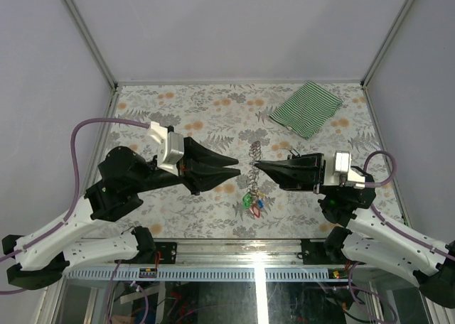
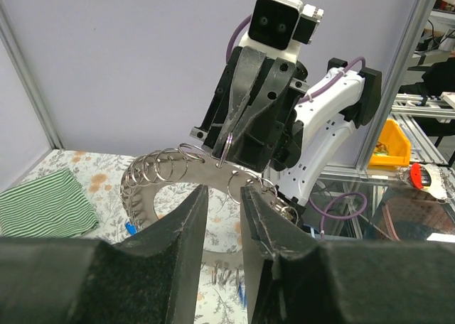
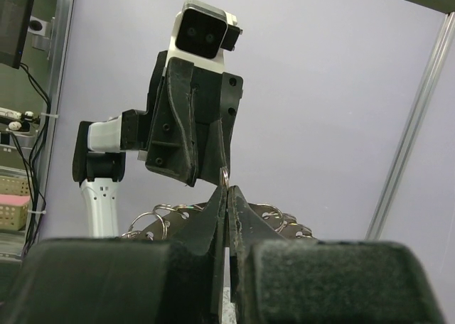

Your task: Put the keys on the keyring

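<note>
Right gripper (image 1: 257,165) pinches keyring (image 1: 254,152) above floral tabletop (image 1: 178,104), lilac walls (image 1: 234,25) around

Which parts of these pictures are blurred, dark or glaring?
Top view: even, soft light, all sharp; one bright glare stripe near the bottom edge. Left wrist view: the left fingers close to the lens are dark and soft, the keyring sharp. Right wrist view: the right fingers likewise dark and soft against a pale wall.

The left arm (image 1: 128,178) and right arm (image 1: 355,196) reach inward, left jaws slightly parted, right jaws pressed together.
</note>
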